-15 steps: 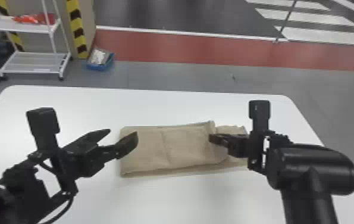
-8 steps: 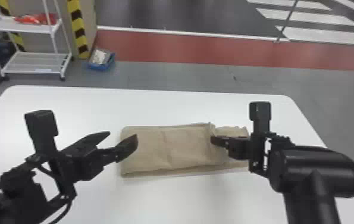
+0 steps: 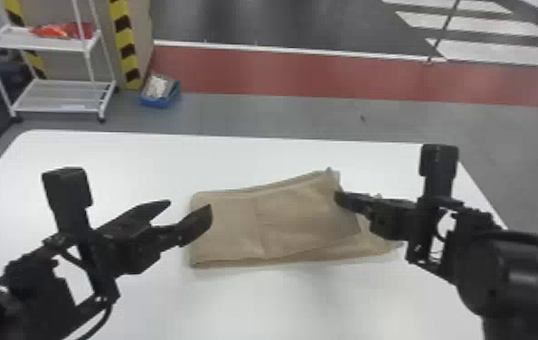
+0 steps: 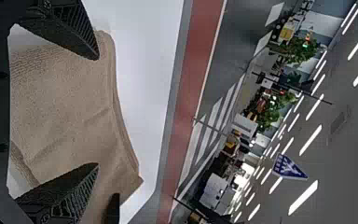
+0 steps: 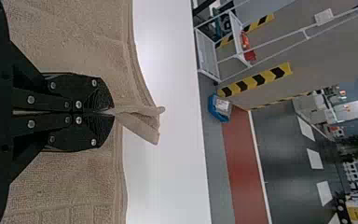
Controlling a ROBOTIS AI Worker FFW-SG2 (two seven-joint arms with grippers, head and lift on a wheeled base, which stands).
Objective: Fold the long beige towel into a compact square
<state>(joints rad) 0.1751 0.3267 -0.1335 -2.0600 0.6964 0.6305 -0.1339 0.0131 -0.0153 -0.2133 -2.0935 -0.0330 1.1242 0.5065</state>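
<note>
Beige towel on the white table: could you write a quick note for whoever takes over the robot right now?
Left gripper: open and holding nothing, near the left end of the towel.
Right gripper: shut on a pinch of the towel's upper layer, towards its right end.
Towel: on the table, pinched part raised.
Done: folded into a layered strip.
Left: finish this fold, then make the compact square.
</note>
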